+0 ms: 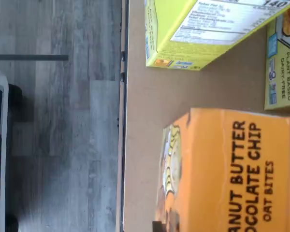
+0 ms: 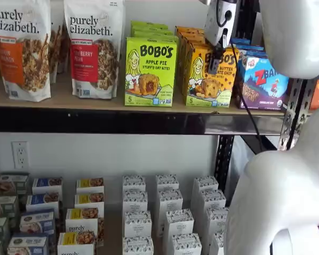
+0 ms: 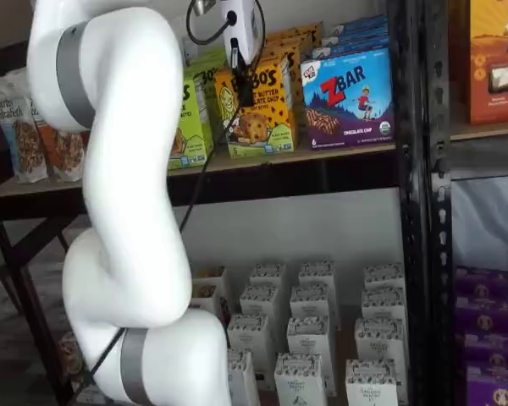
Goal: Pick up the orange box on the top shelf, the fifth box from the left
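Jaws: I can't tell if they're spread; the gripper (image 2: 215, 65) hangs before the orange box (image 2: 210, 77), and might nudge the green box (image 2: 150, 71).

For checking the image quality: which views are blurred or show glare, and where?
Wrist view: soft, turned sideways; the orange box lettering is readable. A shelf view: the white arm is overexposed, and glare streaks the top shelf rail. The gripper looks slightly blurred.
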